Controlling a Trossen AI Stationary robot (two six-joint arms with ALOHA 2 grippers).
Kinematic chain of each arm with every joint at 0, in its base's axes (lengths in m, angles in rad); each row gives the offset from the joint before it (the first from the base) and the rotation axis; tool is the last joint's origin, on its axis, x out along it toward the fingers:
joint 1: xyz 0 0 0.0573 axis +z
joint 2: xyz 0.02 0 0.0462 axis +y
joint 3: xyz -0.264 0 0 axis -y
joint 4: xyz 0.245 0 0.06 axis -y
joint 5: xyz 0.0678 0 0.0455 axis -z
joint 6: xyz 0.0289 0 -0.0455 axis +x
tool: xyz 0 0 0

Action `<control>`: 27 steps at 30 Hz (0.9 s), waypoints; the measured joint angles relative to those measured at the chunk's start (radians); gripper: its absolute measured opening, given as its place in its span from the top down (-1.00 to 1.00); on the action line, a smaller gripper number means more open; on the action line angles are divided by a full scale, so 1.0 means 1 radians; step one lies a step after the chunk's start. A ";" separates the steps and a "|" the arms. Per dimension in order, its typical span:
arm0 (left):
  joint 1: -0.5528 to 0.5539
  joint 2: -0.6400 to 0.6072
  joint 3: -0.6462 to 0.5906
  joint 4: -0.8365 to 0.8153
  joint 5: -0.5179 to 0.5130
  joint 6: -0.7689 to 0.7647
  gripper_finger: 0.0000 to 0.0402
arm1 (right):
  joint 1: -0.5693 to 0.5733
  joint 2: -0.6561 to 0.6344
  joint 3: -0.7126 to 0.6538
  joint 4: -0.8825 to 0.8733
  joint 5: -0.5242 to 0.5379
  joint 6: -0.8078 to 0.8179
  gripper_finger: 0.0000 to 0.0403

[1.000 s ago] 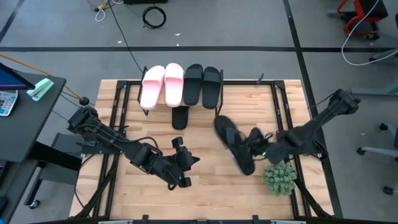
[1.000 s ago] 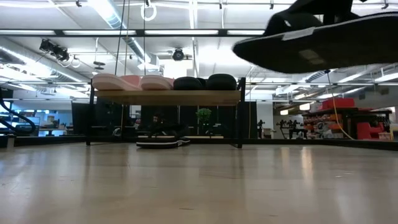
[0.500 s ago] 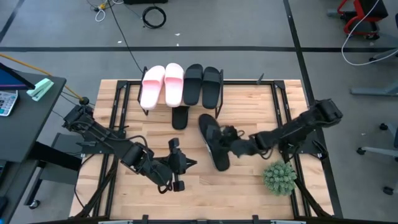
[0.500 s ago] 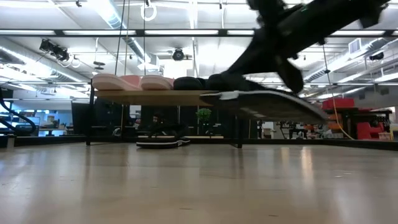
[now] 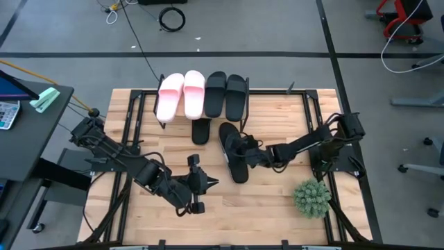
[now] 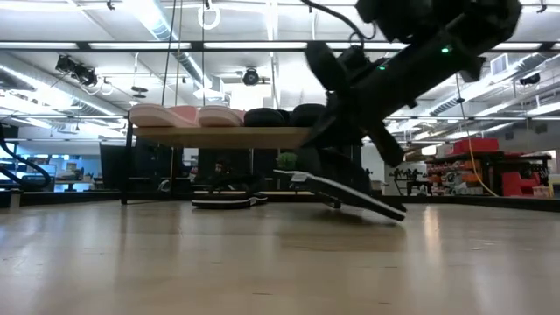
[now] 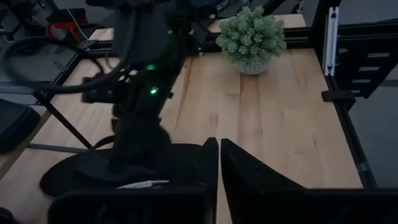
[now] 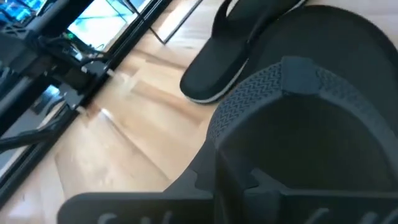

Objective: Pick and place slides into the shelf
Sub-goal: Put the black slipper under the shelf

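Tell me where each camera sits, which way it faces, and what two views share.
High: overhead, straight down on the table, shelf, both arms.
Low: table height, level toward the shelf; right arm lowers a flip-flop.
Left wrist: past the shut left gripper toward a plant and the right arm.
Right wrist: close over the held flip-flop; second flip-flop beyond.
Shared: high and low both show the held flip-flop.

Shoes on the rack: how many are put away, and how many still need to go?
Four are done: two pink slides and two black slides sit on the shelf's top board. One thin flip-flop already lies underneath it. The last flip-flop is in the right pincer, tilted low over the table in front of the shelf. It only needs sliding in. The left pincer waits shut near the table's front.
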 joint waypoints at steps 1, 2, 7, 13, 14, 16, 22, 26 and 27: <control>0.000 0.000 0.000 -0.002 0.000 -0.001 0.87 | -0.005 0.011 0.012 0.002 0.000 -0.007 0.97; -0.001 0.000 0.000 -0.009 0.000 -0.002 0.88 | -0.011 0.025 0.025 0.001 0.002 -0.022 0.97; -0.001 0.000 0.000 -0.025 0.000 -0.023 0.95 | -0.040 0.080 0.114 -0.013 -0.030 -0.135 0.87; -0.013 0.000 0.000 -0.043 0.001 -0.062 0.97 | -0.079 0.095 0.244 -0.283 -0.040 -0.233 0.69; -0.016 0.000 0.000 -0.046 0.000 -0.063 0.95 | -0.084 0.095 0.263 -0.332 -0.040 -0.232 0.67; -0.024 0.000 0.000 -0.050 0.000 -0.062 0.92 | -0.089 0.090 0.284 -0.404 -0.036 -0.228 0.65; -0.043 0.000 0.000 -0.049 0.000 -0.062 0.88 | -0.060 0.082 0.295 -0.435 -0.038 -0.264 0.63; -0.046 0.000 0.000 -0.048 0.001 -0.062 0.94 | -0.049 0.083 0.295 -0.430 -0.036 -0.256 0.63; -0.046 0.000 0.000 -0.048 0.001 -0.062 0.96 | -0.050 0.084 0.295 -0.433 -0.036 -0.257 0.63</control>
